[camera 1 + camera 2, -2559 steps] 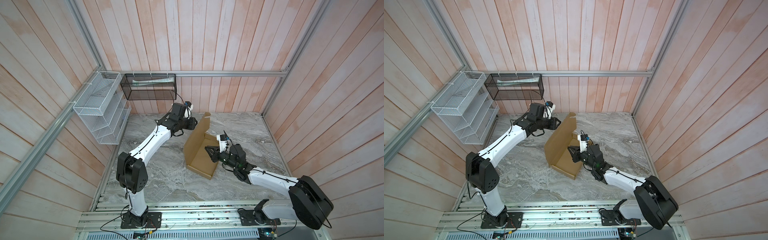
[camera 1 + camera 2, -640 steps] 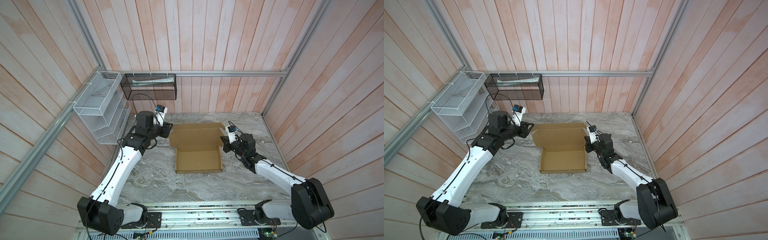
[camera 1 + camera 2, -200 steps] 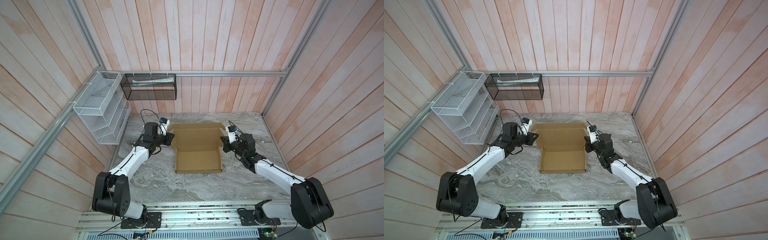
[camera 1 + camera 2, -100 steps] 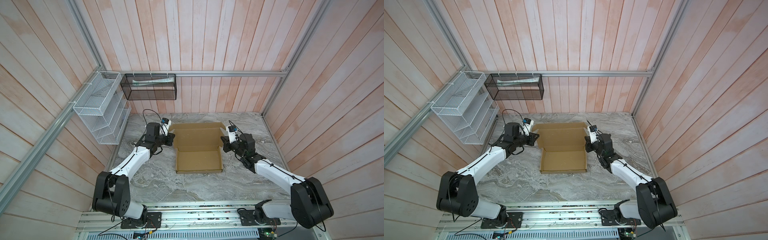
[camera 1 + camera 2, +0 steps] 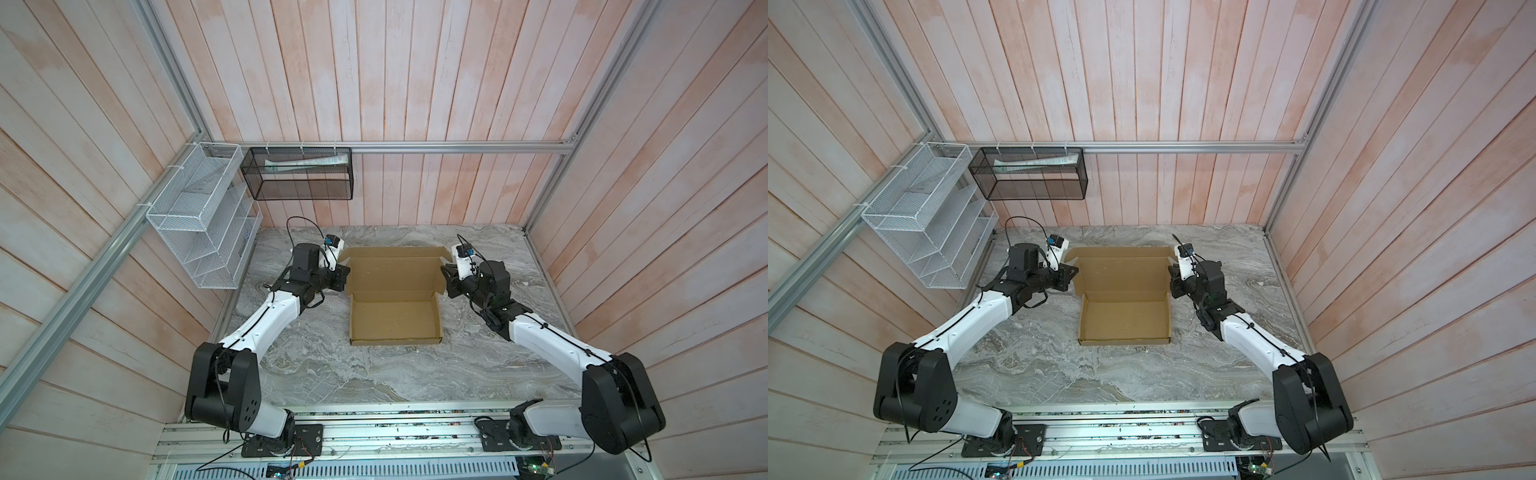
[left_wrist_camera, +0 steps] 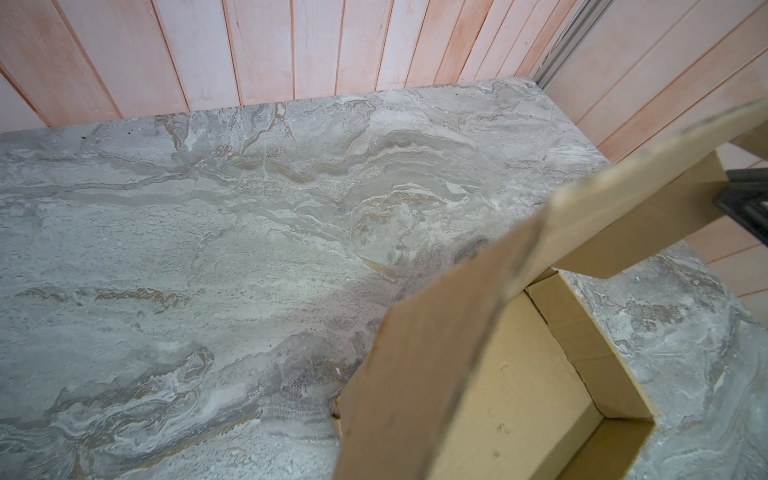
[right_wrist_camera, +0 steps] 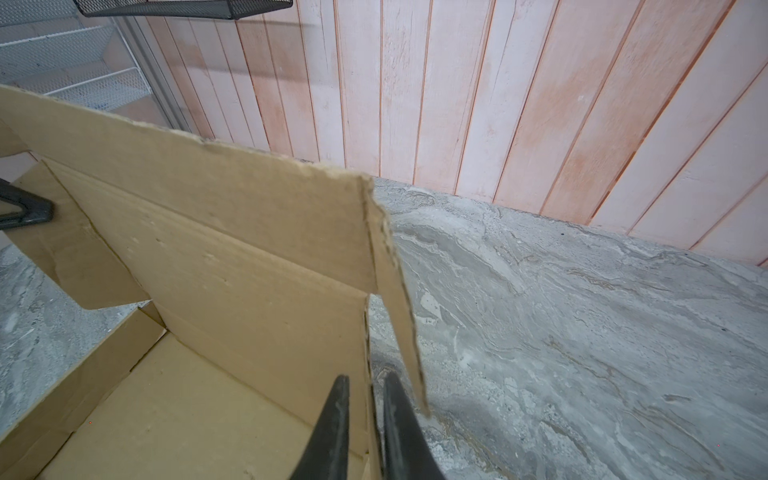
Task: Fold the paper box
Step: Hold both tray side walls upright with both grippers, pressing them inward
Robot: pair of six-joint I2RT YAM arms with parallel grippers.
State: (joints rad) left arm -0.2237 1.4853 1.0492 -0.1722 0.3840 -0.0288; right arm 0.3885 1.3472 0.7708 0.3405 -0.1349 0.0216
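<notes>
The paper box (image 5: 394, 324) (image 5: 1125, 322) is tan cardboard lying mid-table in both top views, a shallow tray in front with its lid (image 5: 395, 272) standing up behind it. My left gripper (image 5: 344, 277) (image 5: 1073, 276) is at the lid's left side flap (image 6: 436, 353). That flap hides its fingers in the left wrist view, and the gripper is shut on it. My right gripper (image 5: 446, 280) (image 7: 366, 375) straddles the lid's right edge (image 7: 368, 324). Its fingers (image 7: 338, 411) stand slightly apart, a thin gap on each side of the cardboard.
A white wire rack (image 5: 203, 220) hangs on the left wall and a black mesh basket (image 5: 299, 174) on the back wall. The grey marble tabletop (image 5: 374, 374) is bounded by plank walls on three sides and a metal rail (image 5: 374, 436) in front.
The right gripper's fingers have stayed a little apart around the lid's edge. The left gripper has closed on the lid's flap. The box has shifted slightly to the left in the last second.
</notes>
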